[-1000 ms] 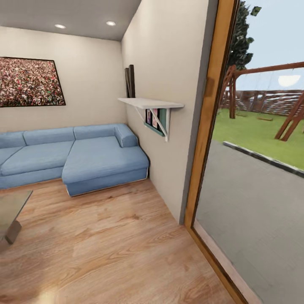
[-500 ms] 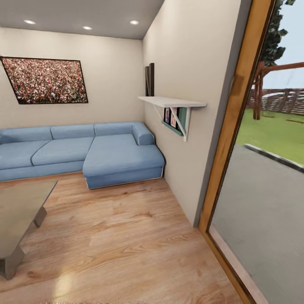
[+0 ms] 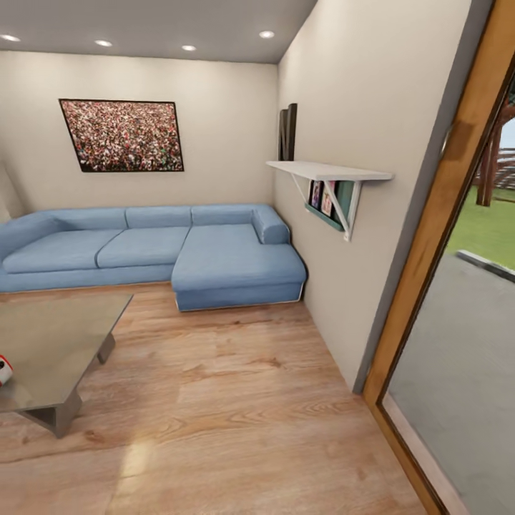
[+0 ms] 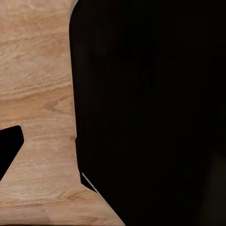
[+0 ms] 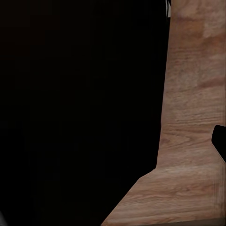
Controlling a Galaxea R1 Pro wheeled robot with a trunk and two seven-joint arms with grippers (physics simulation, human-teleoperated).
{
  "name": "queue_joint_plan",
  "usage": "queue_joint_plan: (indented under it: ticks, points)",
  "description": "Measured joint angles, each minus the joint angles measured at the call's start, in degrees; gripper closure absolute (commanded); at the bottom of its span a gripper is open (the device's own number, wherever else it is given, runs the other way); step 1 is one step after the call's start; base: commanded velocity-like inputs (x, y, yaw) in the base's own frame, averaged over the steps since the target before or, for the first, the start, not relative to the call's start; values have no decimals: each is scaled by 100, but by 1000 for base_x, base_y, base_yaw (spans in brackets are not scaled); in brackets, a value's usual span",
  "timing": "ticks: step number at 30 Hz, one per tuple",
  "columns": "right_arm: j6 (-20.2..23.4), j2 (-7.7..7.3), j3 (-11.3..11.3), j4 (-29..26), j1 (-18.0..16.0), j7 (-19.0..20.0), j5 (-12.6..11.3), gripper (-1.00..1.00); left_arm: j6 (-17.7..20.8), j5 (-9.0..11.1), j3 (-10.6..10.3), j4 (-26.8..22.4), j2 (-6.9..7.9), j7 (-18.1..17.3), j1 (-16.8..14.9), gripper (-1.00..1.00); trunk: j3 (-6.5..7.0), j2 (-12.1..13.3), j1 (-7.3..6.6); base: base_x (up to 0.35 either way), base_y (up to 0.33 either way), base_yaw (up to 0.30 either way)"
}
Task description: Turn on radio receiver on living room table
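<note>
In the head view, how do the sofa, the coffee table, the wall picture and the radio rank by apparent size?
1. sofa
2. coffee table, cut by the frame edge and nearer the camera, so unsure
3. wall picture
4. radio, partly cut off

Sofa: soft blue L-shaped sofa (image 3: 150,250), one plain colour.
Floor: light brown wood floor (image 3: 229,408) with wavy grain lines.
Tabletop: shiny grey tabletop (image 3: 57,343).
Radio: small red and white radio (image 3: 4,370).
Picture: black-framed picture (image 3: 121,135), speckled red, white and green.
Shelf: white wall shelf (image 3: 329,172).

Bright, even head view lit by ceiling spots (image 3: 266,33); wrist views mostly black.
</note>
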Motion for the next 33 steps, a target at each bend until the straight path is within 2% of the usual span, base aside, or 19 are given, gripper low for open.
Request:
queue_joint_plan:
  ticks: [4, 8, 11, 33]
  points:
    - [0, 0, 3, 0, 0, -1, 3, -100, -12, 7, 2, -46, -7, -11, 0, -100, -13, 0, 0, 0, 0, 270]
    - [0, 0, 4, 0, 0, 2, 4, -100, -55, 16, 36, -354, -33, -15, -1, -100, -25, 0, 0, 0, 0, 270]
    - [0, 0, 5, 0, 0, 4, 11, -100, -63, 17, 42, -412, -40, -16, 0, -100, -35, 0, 0, 0, 0, 270]
    - [0, 0, -4, 0, 0, -5, 5, -100, -62, -4, 18, -409, -26, -16, 0, -100, -105, 0, 0, 0, 0, 270]
